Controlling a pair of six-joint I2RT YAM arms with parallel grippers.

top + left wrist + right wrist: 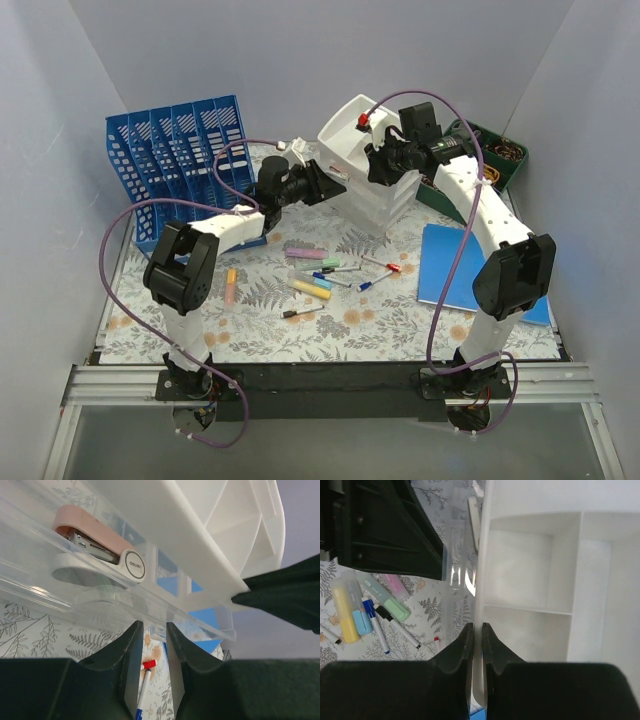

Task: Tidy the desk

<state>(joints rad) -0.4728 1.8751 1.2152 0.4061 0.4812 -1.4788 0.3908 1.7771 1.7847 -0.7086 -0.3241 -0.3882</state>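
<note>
The desk (pixel 380 330) has a fern-and-flower print and a black front rail. At its back middle stands a white drawer unit (pixel 385 200) with a white divided tray (pixel 345 135) tilted on top. My right gripper (pixel 378 165) (pixel 477 626) is shut on that tray's side wall (pixel 481 580). My left gripper (pixel 330 185) (pixel 154 625) reaches the unit's left side. Its jaws stand narrow on the front lip of a clear drawer (pixel 100 600). A pink stapler (pixel 97 542) lies in that drawer.
Pens and highlighters (pixel 320 275) lie scattered mid-desk, and a red-capped pen (pixel 145 680) shows below my left jaws. A blue notebook (pixel 460 265) lies at right. A blue file rack (pixel 180 150) stands back left and a green bin (pixel 495 160) back right.
</note>
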